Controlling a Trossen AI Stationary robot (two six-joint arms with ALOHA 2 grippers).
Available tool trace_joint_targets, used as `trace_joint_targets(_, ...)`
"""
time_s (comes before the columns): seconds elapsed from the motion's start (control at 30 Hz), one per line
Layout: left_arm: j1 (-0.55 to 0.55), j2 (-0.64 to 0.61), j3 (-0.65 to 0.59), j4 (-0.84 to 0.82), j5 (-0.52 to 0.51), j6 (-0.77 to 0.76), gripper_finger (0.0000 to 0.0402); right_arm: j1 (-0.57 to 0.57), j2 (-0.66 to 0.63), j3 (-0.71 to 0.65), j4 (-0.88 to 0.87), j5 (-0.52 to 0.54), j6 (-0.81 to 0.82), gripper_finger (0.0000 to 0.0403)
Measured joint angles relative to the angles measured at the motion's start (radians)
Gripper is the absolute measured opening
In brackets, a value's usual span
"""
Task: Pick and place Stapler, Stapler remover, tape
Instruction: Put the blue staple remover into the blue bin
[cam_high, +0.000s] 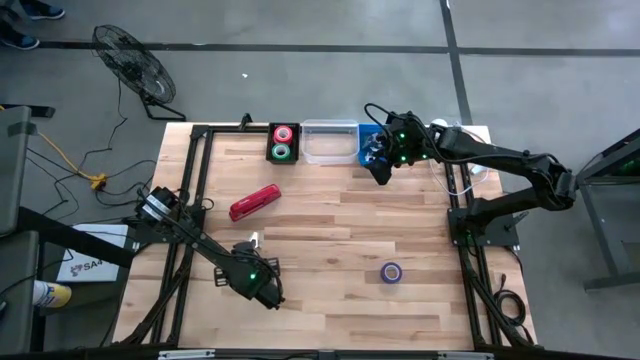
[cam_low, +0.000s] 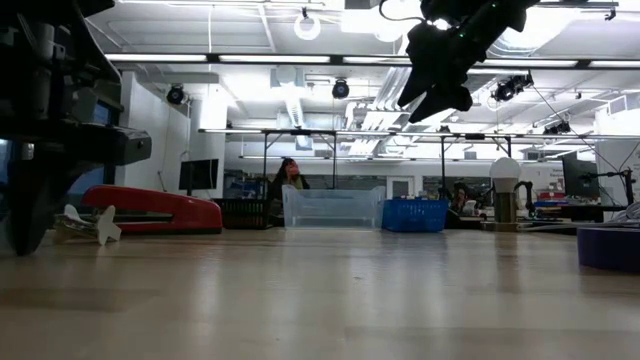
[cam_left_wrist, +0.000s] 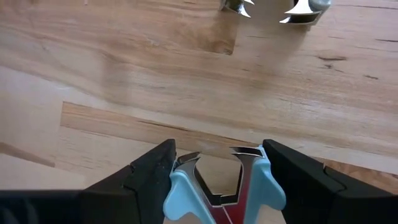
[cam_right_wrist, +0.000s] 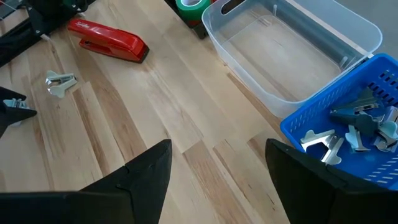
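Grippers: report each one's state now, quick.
Left gripper: closing on a light-blue staple remover, low over the table.
Right gripper: open, empty, raised near the blue basket.

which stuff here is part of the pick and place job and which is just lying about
Job:
- stapler
- staple remover, between the left gripper's open jaws
- second staple remover on the table
- blue tape roll
- clear bin
- blue basket

Lying about:
- floor fan
- yellow cable
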Motion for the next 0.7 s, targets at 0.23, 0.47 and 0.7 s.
trace_joint_targets(0.23, 0.001, 0.000, 0.000, 0.007, 0.006, 0.002, 0.0190, 0.000, 0.000, 0.000, -0.002, 0.000, 0.000, 0.0250)
trace_joint_targets(0.47, 0.001, 0.000, 0.000, 0.002, 0.018, 0.006, 0.0131, 0.000, 0.000, 0.000, -0.002, 0.000, 0.000, 0.0250)
trace_joint_targets(0.7, 0.000, 0.000, 0.000, 0.000, 0.021, 0.008, 0.0123, 0.000, 0.000, 0.000, -0.002, 0.000, 0.000, 0.0250)
